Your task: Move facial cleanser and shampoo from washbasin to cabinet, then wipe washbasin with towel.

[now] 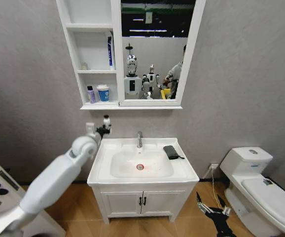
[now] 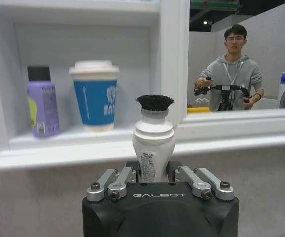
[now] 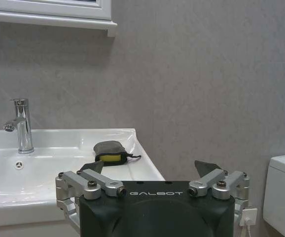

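Note:
My left gripper point(image 1: 104, 127) is raised just below the cabinet's point(image 1: 99, 104) bottom shelf, left of the tap, shut on a white bottle with a black bristled top point(image 2: 153, 143), likely the shampoo. In the left wrist view that gripper point(image 2: 153, 172) holds the bottle upright before the shelf edge. A blue-and-white tube point(image 1: 110, 50), likely the facial cleanser, stands on the middle shelf. The dark towel point(image 1: 170, 151) point(image 3: 109, 148) lies on the washbasin's point(image 1: 184, 170) right rim. My right gripper point(image 1: 212, 207) point(image 3: 149, 170) hangs open and low, right of the basin.
A purple bottle point(image 2: 43, 102) and a blue paper cup point(image 2: 95, 95) occupy the bottom shelf. The mirror point(image 1: 155, 49) fills the cabinet's right side. A chrome tap point(image 1: 139, 139) rises behind the bowl. A white toilet point(image 1: 258, 185) stands at the right, a two-door cupboard point(image 1: 142, 200) under the basin.

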`<state>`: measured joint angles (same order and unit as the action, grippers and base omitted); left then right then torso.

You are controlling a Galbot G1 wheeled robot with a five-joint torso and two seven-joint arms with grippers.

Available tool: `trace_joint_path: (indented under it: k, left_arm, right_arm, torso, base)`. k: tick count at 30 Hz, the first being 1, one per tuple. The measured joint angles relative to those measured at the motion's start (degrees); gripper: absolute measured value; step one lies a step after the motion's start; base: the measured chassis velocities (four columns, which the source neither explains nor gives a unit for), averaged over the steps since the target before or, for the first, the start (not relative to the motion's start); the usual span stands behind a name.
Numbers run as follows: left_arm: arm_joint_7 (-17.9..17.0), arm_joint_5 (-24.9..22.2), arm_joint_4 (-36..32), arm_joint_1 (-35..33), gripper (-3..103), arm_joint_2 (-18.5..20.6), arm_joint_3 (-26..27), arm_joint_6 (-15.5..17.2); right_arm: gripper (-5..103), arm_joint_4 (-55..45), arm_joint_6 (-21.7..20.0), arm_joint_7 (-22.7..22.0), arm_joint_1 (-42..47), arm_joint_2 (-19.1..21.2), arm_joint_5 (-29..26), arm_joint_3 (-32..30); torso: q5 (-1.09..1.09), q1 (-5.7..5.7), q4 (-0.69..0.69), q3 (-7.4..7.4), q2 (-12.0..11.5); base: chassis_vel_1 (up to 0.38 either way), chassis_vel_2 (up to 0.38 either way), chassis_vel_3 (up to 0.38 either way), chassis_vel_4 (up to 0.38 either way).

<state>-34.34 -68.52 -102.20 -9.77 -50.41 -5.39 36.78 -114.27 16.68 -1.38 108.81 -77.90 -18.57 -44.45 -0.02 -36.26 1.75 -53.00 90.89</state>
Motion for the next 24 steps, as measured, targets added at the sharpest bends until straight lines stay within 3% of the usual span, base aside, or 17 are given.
trace_joint_path:
  k: [3,8,15,24]
  left_arm:
    - [1.7,0.1,10.0,13.5,28,-4.4,-6.2,1.0]
    - [3.9,3.7,18.4,19.8,28,-9.1,-9.3,0.6]
    - [3.9,7.5,25.7,21.7,28,-13.1,-9.6,0.0]
    - [4.3,10.1,29.6,20.9,28,-14.5,-8.7,-0.5]
  right_arm:
    - [100,0.3,0.7,0.4,0.2,-0.1,-1.2,-0.8]
    - [100,1.2,1.9,1.0,0.9,-0.3,-2.2,-1.6]
    - [100,2.3,2.9,1.4,1.3,-0.2,-3.6,-2.8]
    - [100,2.9,3.4,1.7,1.5,0.1,-4.4,-3.7]
  torso:
    - [0.00,-0.02,0.00,-0.01,0.0]
    - [-0.01,-0.02,0.01,-0.01,0.0]
    - [-0.02,-0.02,0.01,-0.01,0.0]
    - [-0.03,-0.02,0.00,-0.01,0.0]
  base:
    - [0.000,0.000,0.000,0.000]
    - [0.000,0.000,0.000,0.000]
    - [0.000,0.000,0.000,0.000]
    - [0.000,0.000,0.000,0.000]
